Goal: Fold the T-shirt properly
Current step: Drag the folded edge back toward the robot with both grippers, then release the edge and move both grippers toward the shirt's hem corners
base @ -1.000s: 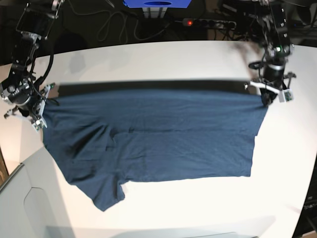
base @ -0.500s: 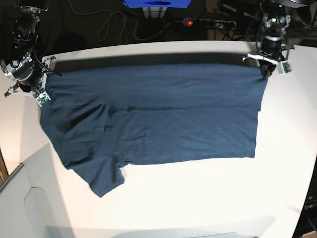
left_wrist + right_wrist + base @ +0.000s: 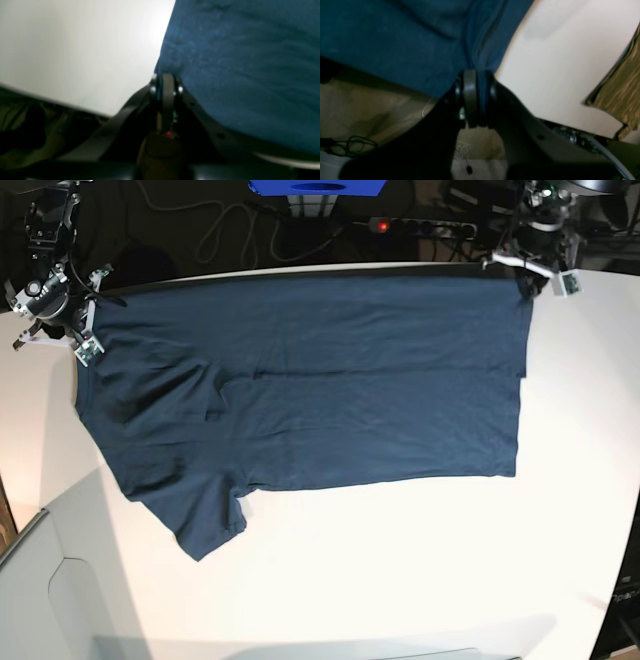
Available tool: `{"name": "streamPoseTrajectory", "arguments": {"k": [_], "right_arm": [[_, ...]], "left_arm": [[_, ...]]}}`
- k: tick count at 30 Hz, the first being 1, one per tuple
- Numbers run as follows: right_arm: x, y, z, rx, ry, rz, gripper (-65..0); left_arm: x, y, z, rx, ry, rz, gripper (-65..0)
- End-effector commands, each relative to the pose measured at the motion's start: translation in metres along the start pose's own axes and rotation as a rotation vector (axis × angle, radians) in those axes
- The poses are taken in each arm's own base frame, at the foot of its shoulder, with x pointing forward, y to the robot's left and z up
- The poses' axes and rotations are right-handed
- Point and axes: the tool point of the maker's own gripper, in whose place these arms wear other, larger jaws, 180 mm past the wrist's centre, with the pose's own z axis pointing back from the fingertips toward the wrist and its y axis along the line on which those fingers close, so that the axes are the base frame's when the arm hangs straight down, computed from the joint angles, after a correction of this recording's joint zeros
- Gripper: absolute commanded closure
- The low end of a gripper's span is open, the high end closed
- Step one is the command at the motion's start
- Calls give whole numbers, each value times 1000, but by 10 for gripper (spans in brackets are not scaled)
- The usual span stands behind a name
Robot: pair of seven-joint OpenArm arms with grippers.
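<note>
Base view shows a white table [image 3: 400, 580] with a curved far edge, and the T-shirt [image 3: 310, 390] spread flat across its far half, its top edge running along that far rim. One sleeve lies toward the near left, ending in a point of cloth. Behind the table the room is dark: a power strip [image 3: 420, 226] with a red light lies on the floor, a grey cable [image 3: 225, 230] loops beside it, and a blue box [image 3: 318, 188] sits at the top edge of the picture. A pale panel [image 3: 50, 600] with a rounded cut-out fills the near left corner.

The left gripper [image 3: 524, 280] holds the shirt's far right corner; the left wrist view shows its jaws pressed together on the cloth edge [image 3: 166, 75]. The right gripper [image 3: 84, 340] is at the far left corner, and the right wrist view shows its jaws clamped on a bunched fold [image 3: 475, 72]. An olive-brown surface [image 3: 620, 100] shows beyond the table edge there.
</note>
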Motion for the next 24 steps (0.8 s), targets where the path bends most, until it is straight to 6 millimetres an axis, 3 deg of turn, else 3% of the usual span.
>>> {"name": "streamPoseTrajectory", "arguments": {"k": [1, 13, 15, 17, 20, 22, 24], "right_arm": [[-3, -7, 4, -17, 9, 28, -4], [-4, -6, 4, -14, 11, 27, -7], [-4, -6, 4, -14, 11, 27, -40], [-4, -6, 4, -16, 10, 26, -119], [-1, -8, 4, -21, 4, 25, -248], [1, -10, 6, -30, -4, 26, -298], [3, -21, 12, -63, -19, -6, -323]], "left_arm": [[7, 4, 5, 9, -25, -17, 0], [-7, 11, 3, 22, 15, -11, 0], [-8, 11, 3, 23, 18, -10, 0], [-8, 11, 2, 22, 18, -11, -9], [-5, 10, 2, 17, 11, -15, -178], [-1, 9, 3, 14, -3, -18, -289], [5, 7, 3, 11, -18, -22, -355]]}}
